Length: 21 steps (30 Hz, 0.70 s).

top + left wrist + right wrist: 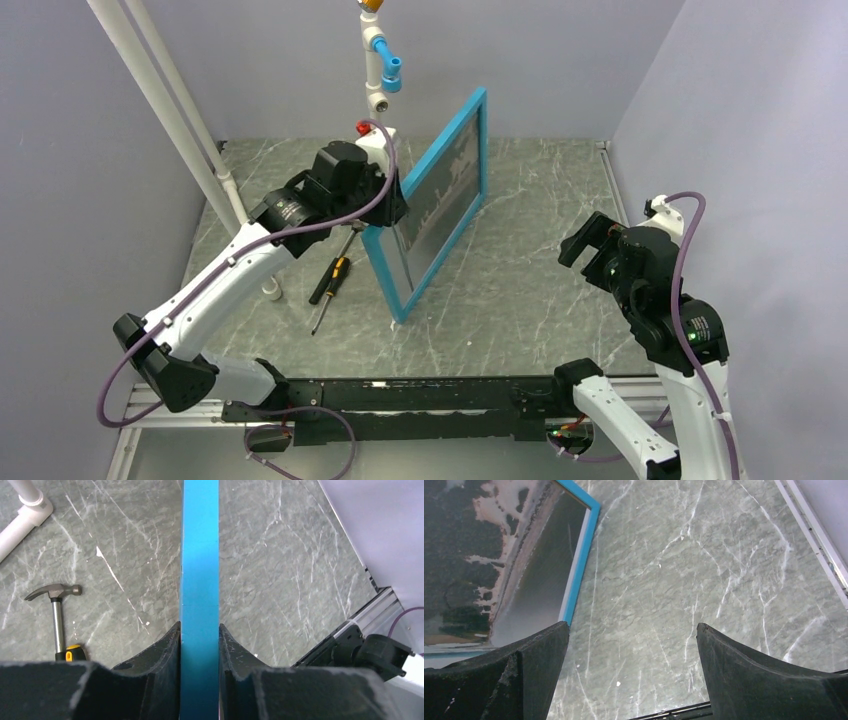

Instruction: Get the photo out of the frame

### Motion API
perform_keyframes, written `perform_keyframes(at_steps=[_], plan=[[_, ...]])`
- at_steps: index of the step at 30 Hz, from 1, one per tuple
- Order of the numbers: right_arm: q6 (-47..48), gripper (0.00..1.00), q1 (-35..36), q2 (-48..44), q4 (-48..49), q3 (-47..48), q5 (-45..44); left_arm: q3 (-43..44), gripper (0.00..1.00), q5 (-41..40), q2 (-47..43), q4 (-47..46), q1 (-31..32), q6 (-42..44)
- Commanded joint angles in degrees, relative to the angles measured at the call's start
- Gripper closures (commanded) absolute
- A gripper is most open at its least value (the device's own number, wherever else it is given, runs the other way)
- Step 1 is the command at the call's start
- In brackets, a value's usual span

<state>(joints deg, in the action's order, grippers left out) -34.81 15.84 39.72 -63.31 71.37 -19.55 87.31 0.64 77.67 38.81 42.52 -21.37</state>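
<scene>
The frame (pixel 478 150), turquoise-blue, stands upright on edge on the marble table, slanting from near left to far right. The photo (pixel 440 195) sits inside it, a grey picture with dark shapes facing right. My left gripper (pixel 395 205) is shut on the frame's upper left edge. In the left wrist view the blue edge (pixel 200 555) runs straight between both fingers of the left gripper (pixel 199 626). My right gripper (pixel 590 240) hovers to the right of the frame, open and holding nothing. The right wrist view shows the photo (pixel 474 555), the frame's corner (pixel 581 555) and the right gripper (pixel 632 627) over bare table.
A hammer (pixel 55 595) with a black handle lies on the table left of the frame. White pipes (pixel 160 100) slant up at the far left. A pipe stand with blue fittings (pixel 380 60) rises behind the frame. Walls close in at the back and right.
</scene>
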Motion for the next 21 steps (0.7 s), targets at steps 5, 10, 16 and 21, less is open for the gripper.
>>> perform_keyframes(at_steps=[5, 10, 16, 21], plan=[[-0.3, 0.01, 0.1, 0.0, 2.6, -0.8, 0.5, -3.0, 1.00, 11.3, 2.0, -10.6, -2.5, -3.4], [-0.4, 0.01, 0.0, 0.1, 2.7, -1.4, 0.7, -0.2, 1.00, 20.6, 4.9, -8.7, -2.4, 1.4], [-0.5, 0.01, 0.0, 0.1, 2.8, -1.6, 0.7, -0.5, 1.00, 27.1, 5.2, -6.2, -2.4, 6.3], [-0.8, 0.01, 0.1, 0.6, 3.2, -1.7, 1.2, -0.7, 1.00, 31.8, 5.9, -4.5, -2.4, 8.9]])
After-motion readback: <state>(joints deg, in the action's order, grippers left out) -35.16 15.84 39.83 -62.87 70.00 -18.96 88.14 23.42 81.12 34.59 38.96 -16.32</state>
